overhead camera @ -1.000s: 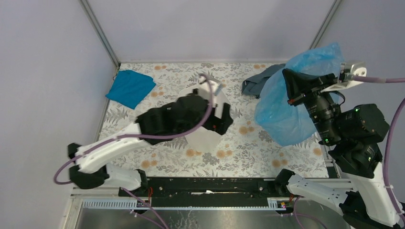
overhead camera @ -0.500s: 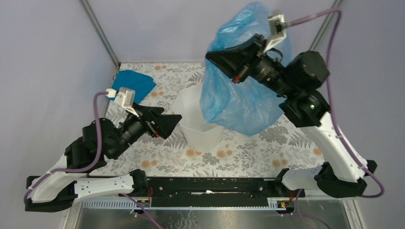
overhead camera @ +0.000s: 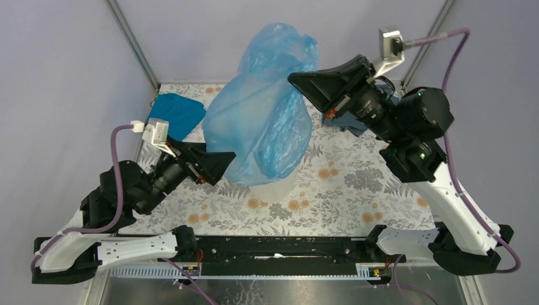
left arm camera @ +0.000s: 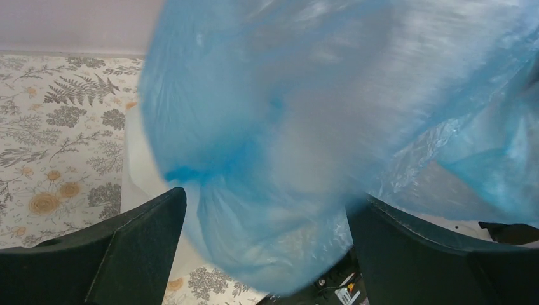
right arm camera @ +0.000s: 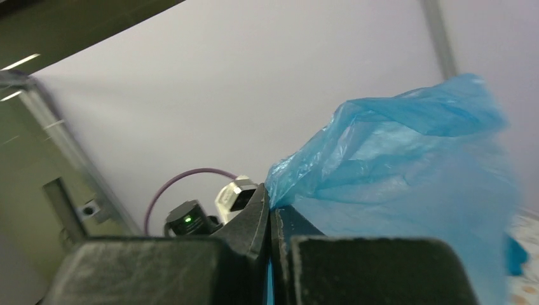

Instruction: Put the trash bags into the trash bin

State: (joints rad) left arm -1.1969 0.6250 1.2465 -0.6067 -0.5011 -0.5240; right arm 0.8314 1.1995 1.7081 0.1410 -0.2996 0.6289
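The light-blue translucent trash bag [overhead camera: 264, 117] billows large in the air over the white trash bin [overhead camera: 270, 189], which it mostly hides. My right gripper [overhead camera: 293, 78] is shut on the bag's edge and holds it high; in the right wrist view the film [right arm camera: 407, 178] comes out from between the closed fingers [right arm camera: 254, 219]. My left gripper [overhead camera: 230, 159] is open just left of the bin. In the left wrist view the bag [left arm camera: 330, 127] hangs between and beyond its spread fingers [left arm camera: 136, 251], with the bin's wall [left arm camera: 136, 171] behind.
A teal-blue cloth [overhead camera: 177, 114] lies at the back left of the floral table. A grey-blue cloth [overhead camera: 351, 122] lies at the back right, mostly hidden by my right arm. Grey walls and metal posts enclose the table.
My right gripper has swung the bag from the right side, up and leftward over the bin. My left arm has pulled back off the bin to its left side.
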